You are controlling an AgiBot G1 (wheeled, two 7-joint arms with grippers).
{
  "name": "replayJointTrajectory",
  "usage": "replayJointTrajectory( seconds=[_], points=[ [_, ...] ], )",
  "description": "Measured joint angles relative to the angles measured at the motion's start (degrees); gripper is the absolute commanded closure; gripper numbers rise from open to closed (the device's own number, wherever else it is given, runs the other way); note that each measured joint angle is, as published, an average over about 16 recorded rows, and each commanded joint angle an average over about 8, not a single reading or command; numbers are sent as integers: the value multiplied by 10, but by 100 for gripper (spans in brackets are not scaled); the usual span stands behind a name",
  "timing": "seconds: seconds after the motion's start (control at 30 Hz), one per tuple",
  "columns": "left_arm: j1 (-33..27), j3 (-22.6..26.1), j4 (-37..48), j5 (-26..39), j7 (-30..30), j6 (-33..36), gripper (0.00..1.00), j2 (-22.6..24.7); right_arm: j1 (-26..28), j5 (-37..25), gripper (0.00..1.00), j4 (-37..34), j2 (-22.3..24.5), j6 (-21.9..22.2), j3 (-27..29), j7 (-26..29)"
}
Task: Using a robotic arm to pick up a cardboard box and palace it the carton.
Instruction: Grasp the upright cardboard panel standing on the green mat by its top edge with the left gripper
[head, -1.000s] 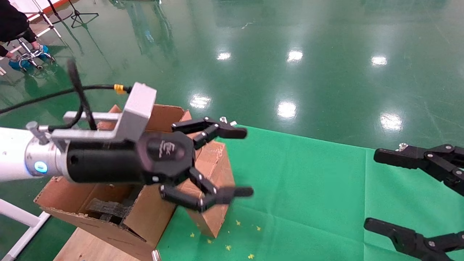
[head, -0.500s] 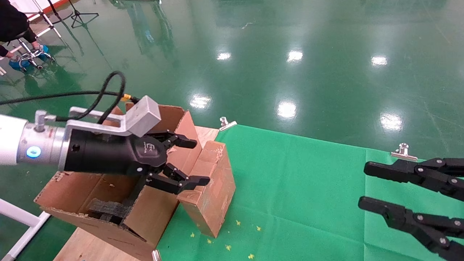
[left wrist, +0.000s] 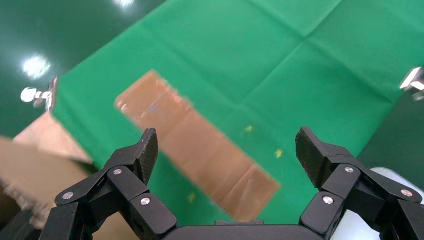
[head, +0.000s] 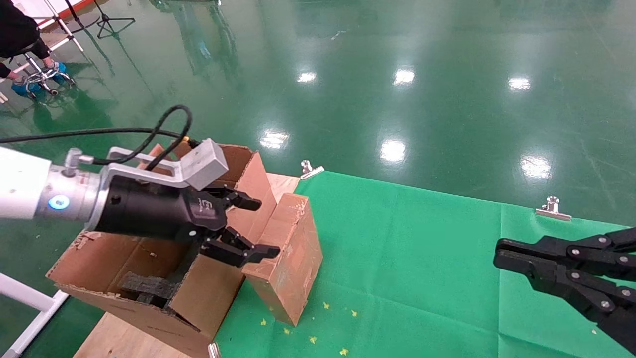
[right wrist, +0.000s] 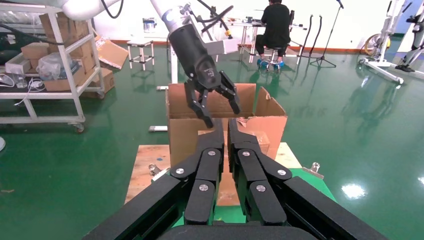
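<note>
Left gripper (head: 251, 226) wide open, empty, poised above cardboard box (head: 288, 256) to straddle it. Box just beneath fingertips, standing beside carton (head: 149, 268). Right gripper (head: 502, 253) closed, empty, parked well apart.

Glossy white robotic arm (head: 20, 184), silver wrist, blue light ring, black cable.

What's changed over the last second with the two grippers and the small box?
The left gripper pulled back toward the carton and came down; it is now open above the top of the cardboard box, holding nothing. The right gripper closed its fingers and shifted slightly over the green cloth. The cardboard box stayed standing beside the carton, and the carton did not move.
</note>
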Motion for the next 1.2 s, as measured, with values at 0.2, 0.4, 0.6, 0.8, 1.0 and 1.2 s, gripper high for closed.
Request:
replayJointTrajectory(
  seconds=[0.2,0.4,0.6,0.8,1.0,1.2],
  points=[
    [-47,32,5,62,-88,25,0,31,0,0,100,0,0,0,0,0],
    [-97,78,9,129,-190,49,0,72,0,0,100,0,0,0,0,0],
    [-140,137,16,177,-273,65,0,111,0,0,100,0,0,0,0,0],
    [-170,196,23,196,-322,68,0,139,0,0,100,0,0,0,0,0],
    [-192,241,28,197,-347,67,0,155,0,0,84,0,0,0,0,0],
    [-207,270,29,198,-359,66,55,164,0,0,9,0,0,0,0,0]
  ],
)
